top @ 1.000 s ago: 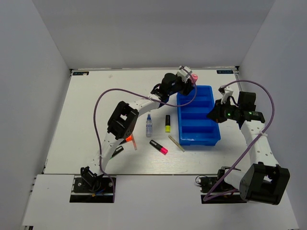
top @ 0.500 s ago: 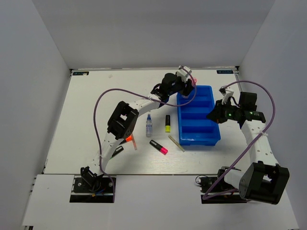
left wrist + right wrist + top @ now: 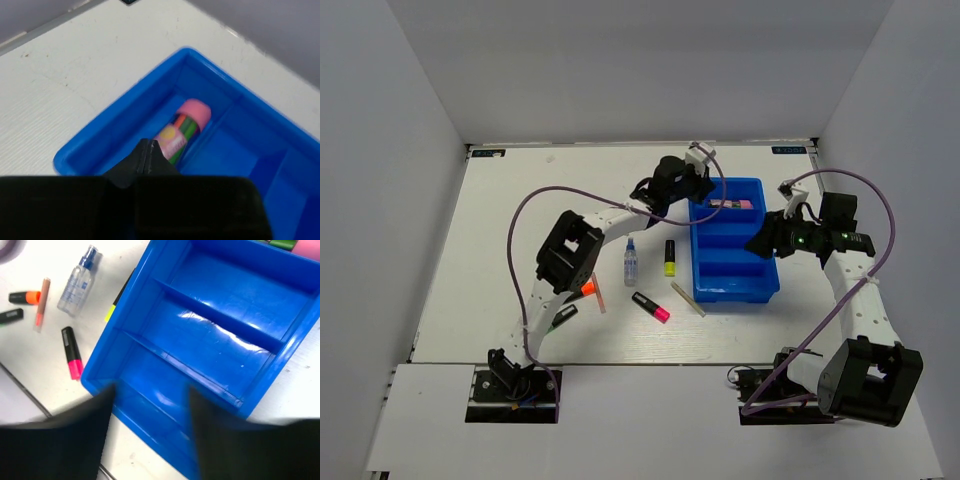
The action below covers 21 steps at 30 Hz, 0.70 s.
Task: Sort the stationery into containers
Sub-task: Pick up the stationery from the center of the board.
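The blue tray [image 3: 760, 285] lies right of centre, split by ribs. A pink tube [image 3: 733, 204] lies in its far compartment, also plain in the left wrist view as the pink tube [image 3: 182, 131]. My left gripper [image 3: 705, 193] hovers at the tray's far left corner, shut and empty [image 3: 149, 145]. My right gripper [image 3: 763, 242] is open above the tray's right side [image 3: 150, 390], holding nothing. On the table left of the tray lie a clear bottle [image 3: 630, 262], a yellow highlighter [image 3: 670, 258], a pink highlighter [image 3: 650, 307], an orange highlighter [image 3: 588, 289] and a pale stick [image 3: 688, 299].
A green-ended highlighter [image 3: 563, 316] and a second pale stick [image 3: 601, 298] lie by the left arm's elbow. Purple cables loop over both arms. White walls close in the table on three sides.
The pink tube left my left gripper and now lies in the tray's far compartment. The left jaws have closed on nothing. The right jaws have opened.
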### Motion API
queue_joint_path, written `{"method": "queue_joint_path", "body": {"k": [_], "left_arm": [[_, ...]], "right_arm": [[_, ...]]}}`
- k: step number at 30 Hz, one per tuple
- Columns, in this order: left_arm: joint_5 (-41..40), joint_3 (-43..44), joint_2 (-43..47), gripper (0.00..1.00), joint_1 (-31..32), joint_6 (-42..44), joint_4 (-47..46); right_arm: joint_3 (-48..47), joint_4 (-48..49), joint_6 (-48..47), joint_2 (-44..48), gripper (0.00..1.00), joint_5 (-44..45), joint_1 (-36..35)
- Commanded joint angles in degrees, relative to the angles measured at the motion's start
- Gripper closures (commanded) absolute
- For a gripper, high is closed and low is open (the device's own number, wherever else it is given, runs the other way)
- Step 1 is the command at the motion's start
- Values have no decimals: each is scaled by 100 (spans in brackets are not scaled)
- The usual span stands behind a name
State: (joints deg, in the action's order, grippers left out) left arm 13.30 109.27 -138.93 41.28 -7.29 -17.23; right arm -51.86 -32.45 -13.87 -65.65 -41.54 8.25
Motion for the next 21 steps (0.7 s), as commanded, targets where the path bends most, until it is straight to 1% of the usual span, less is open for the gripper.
{"method": "queue_joint_path", "body": {"k": [1,2,3,4,5,6,7,8,9,10,11,13,14,15,16,18,19,20,21], "left_arm": [[16,-380,1618,100,56,-123,324],[-20,-589,1833,100,12,-150,1100],[-81,-861,2052,100,-14,-63,1447],[-473,-986,2664,100,-6,-53,1860],[-704,-1222,2835,100,12,51,3021],[-1419,-1259,2985,97,21,122,3442],[-1722,-1268,3247,78,108,140,3881],[-2039,-1294,3285,40,135,105,4930],[-2364,-1260,3294,34,152,-156,5279],[-2619,-1190,3181,28,153,-289,5944],[-2726,-1059,3101,21,161,-613,6490],[-3269,-926,2856,23,153,-1220,7107],[-3455,-899,2793,30,144,-1675,7146],[-3509,-864,2732,36,144,-1897,7564],[-3544,-664,2470,45,153,-2465,7707],[-3274,-609,2328,56,109,-2750,7901],[-3124,-670,2327,56,109,-2943,7833],[-2801,-740,2336,57,100,-3014,7762],[-2772,-854,2344,59,100,-3111,7648]], "right_arm": [[-96,-86,-151,-9,28,-179,28],[-123,-104,-203,-9,24,-188,27],[-132,-182,-221,-1,24,-205,45],[-132,-200,-239,8,25,-197,36],[-141,-218,-291,8,32,-214,45],[-132,-227,-292,17,39,-197,45],[-132,-218,-301,-1,51,-205,28],[-123,-210,-309,-1,54,-188,27],[-132,-218,-301,-44,54,-162,19],[-149,-227,-301,-71,54,-196,10],[-176,-244,-283,-97,54,-188,19],[-237,-340,-257,-168,54,-267,27],[-263,-359,-257,-185,54,-276,19],[-281,-376,-248,-194,54,-284,27],[-281,-376,-222,-168,54,-232,36],[-264,-350,-178,-107,54,-145,45],[-246,-333,-152,-71,54,-109,45],[-237,-280,-143,-54,54,-83,45],[-229,-280,-116,-45,54,-74,36]]}}
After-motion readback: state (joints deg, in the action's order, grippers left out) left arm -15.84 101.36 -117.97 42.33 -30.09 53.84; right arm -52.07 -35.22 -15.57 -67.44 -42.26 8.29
